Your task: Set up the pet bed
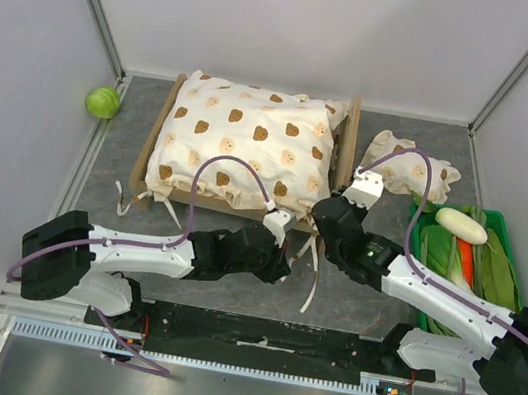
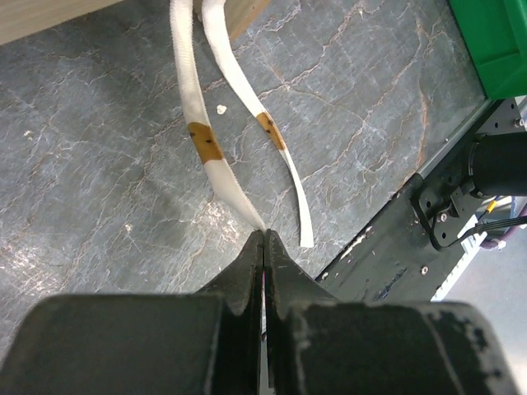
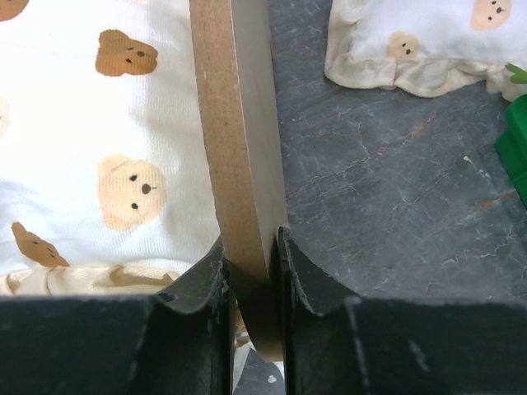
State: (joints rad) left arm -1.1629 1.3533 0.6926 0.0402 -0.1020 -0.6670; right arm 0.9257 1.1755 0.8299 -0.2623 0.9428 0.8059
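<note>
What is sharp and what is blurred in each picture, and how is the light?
Top external: even soft light, all sharp, weak shadows. Left wrist: near jaws blurred, cushion tie and table sharp. Right wrist: jaws dark and soft, pet bed board sharp, no glare.

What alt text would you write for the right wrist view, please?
The right gripper clamps an upright wooden board of the pet bed. A cream bear-print cushion fills the bed on the left; a small frilled pillow lies on the grey table, upper right.
</note>
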